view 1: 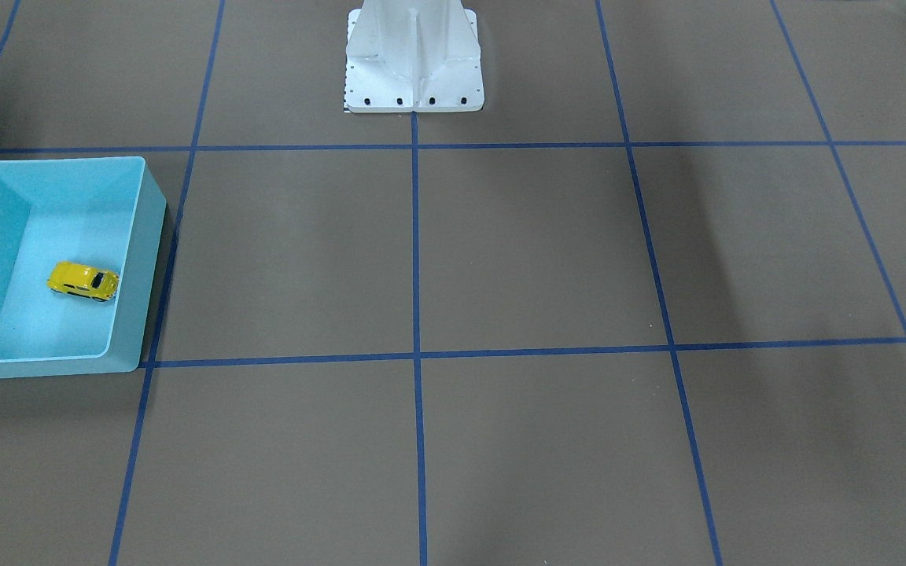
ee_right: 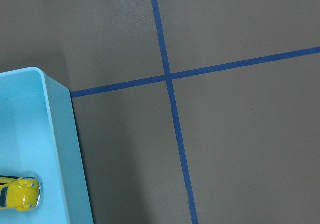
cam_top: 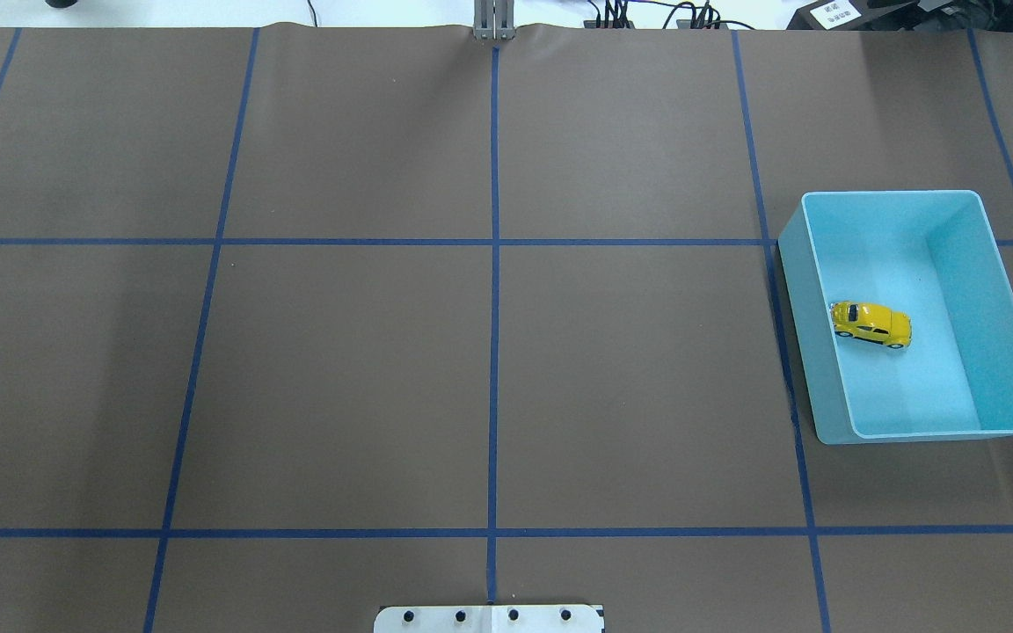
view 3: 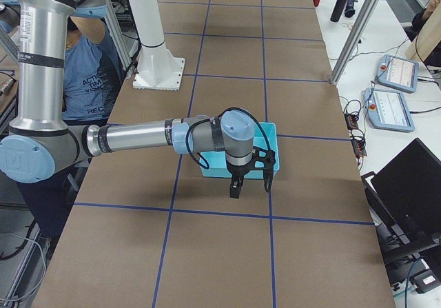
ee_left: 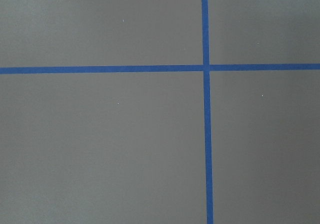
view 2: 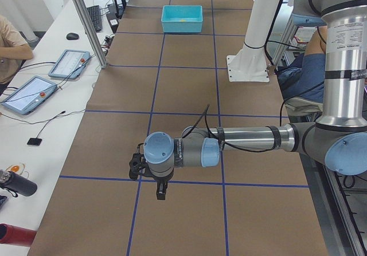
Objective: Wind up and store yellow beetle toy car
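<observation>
Yellow beetle toy car (cam_top: 871, 323) is sitting on its wheels on the floor of a turquoise bin (cam_top: 798, 352), at the right of the overhead view. It is just beside the bin's left wall; whether it is touching that wall I cannot tell.

A matte brown paper sheet (cam_top: 339, 378) is covering the whole table, and blue tape lines (cam_top: 494, 352) are dividing it into large rectangles. In the view from the table's left end, a person (view 2: 11, 38) is sitting at the upper left edge. A white bench (view 2: 63, 55) is running along the sheet's left side, carrying two tablets (view 2: 34, 93) and a dark bottle (view 2: 17, 184). The robot's white base plate (view 1: 414, 63) is standing at the top centre of the front-facing view.

The bin is smooth plastic, rectangular, with rounded corners and open on top. The glossy, rounded yellow beetle toy car is lying with its long axis across the bin's short width, slightly slanted, its left end a little higher in the overhead view. I cannot tell nose from tail.

The left gripper (view 2: 136, 167) is hanging over a tape line at the lower left of the left-end view. The right gripper (view 3: 265, 167) is hanging by the bin at the centre of the right-end view. The right one's fingers are spread wide open; whether the left one's are spread or closed I cannot tell.
</observation>
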Controlling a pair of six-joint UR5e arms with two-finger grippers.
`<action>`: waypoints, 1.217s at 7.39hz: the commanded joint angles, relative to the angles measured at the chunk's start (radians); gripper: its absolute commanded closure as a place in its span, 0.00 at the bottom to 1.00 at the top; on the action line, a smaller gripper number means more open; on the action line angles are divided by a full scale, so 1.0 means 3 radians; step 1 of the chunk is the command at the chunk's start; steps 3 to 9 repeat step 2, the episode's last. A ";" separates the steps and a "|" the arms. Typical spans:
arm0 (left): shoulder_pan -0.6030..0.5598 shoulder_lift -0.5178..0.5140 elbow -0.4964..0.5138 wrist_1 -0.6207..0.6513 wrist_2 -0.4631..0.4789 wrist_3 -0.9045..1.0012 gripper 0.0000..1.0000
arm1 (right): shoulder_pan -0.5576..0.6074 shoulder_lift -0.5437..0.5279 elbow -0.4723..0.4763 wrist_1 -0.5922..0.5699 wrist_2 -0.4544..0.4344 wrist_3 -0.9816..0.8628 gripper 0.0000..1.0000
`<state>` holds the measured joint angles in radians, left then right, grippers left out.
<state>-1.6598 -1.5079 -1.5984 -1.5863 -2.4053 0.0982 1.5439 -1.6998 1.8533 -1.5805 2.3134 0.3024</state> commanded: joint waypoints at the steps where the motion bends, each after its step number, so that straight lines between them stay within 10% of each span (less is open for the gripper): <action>1: 0.0000 0.0000 0.0000 0.0001 0.0000 0.0000 0.00 | -0.0002 0.0011 -0.0011 0.0002 -0.0001 -0.0016 0.00; 9: 0.0000 0.0000 0.0000 0.0001 0.0000 0.0000 0.00 | -0.0002 0.0016 -0.0016 0.0002 -0.0001 -0.0016 0.00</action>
